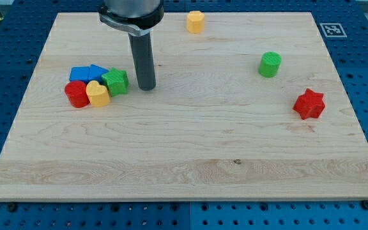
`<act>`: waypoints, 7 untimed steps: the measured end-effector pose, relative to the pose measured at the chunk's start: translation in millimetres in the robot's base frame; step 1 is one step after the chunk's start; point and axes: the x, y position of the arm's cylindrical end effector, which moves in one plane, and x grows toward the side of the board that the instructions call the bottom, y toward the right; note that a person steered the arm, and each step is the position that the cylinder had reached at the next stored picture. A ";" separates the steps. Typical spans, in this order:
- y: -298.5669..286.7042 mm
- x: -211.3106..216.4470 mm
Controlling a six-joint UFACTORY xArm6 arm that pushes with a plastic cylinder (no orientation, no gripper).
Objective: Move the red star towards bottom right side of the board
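Note:
The red star lies near the board's right edge, about mid-height. My tip rests on the board at the view's left of centre, far to the left of the star. It stands just right of a green block and does not touch the star.
A cluster sits left of my tip: the green block, a yellow block, a red cylinder and blue blocks. A green cylinder lies up-left of the star. A yellow block sits near the top edge. The wooden board lies on a blue pegboard.

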 end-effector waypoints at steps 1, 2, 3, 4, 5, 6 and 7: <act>9.5 -6.0; 54.8 -13.4; 73.7 -6.7; 92.8 -5.9; 116.8 -5.9; 116.8 -5.9; 127.2 -5.9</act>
